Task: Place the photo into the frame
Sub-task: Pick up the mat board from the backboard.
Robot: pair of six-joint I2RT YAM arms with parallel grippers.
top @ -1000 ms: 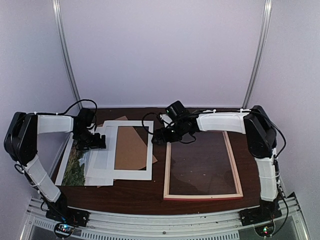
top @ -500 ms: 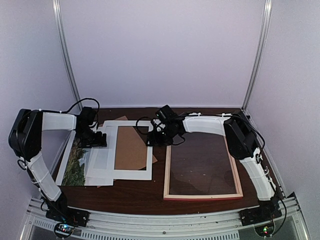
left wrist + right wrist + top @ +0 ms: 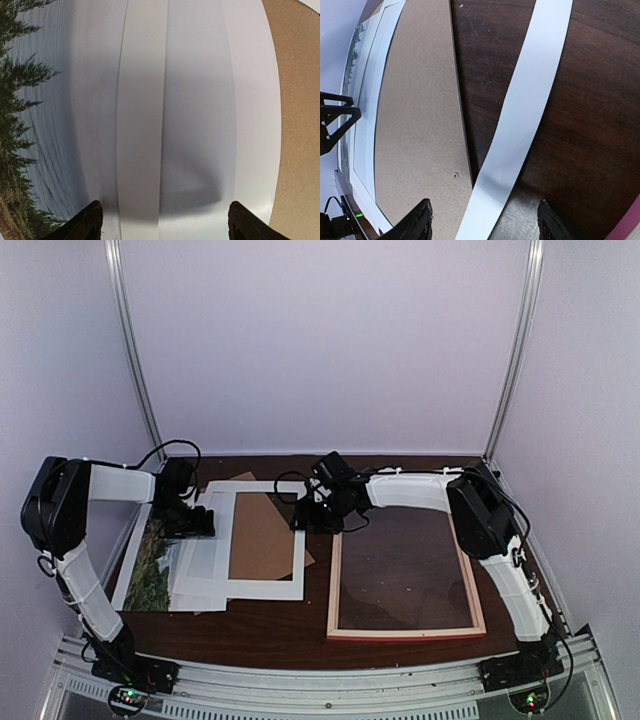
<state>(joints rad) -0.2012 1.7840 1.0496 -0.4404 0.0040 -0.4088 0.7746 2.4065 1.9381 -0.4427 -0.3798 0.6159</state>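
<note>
Step in hand: probably freeing the photo [image 3: 148,565] from under the white mat [image 3: 265,586], since both arms hang low over the mat's rails.
Left jaws: spread wide with nothing pinched, just above the mat's left rail, right beside the photo's pale sky.
Right jaws: also spread, straddling the mat's right rail without gripping it.
Doing it well: the mat is thin and lies flat, so a fingertip would need to get under an edge. Pinch the mat alone, not the photo or the brown backing board [image 3: 262,535] beneath. Raise both sides evenly so nothing bends.
Risk: the stacked sheets could slide together across the bench [image 3: 300,625].
Photo's place: left side of the bench, picture side up, its right part hidden under the mat, well apart from the frame [image 3: 334,580].
Photo's look: thin landscape print with dark green trees along one side, grey rippled water and pale sky.
Frame: flat on the right, pale wood rails up, a pink edge on the near rail, a dark surface inside.
</note>
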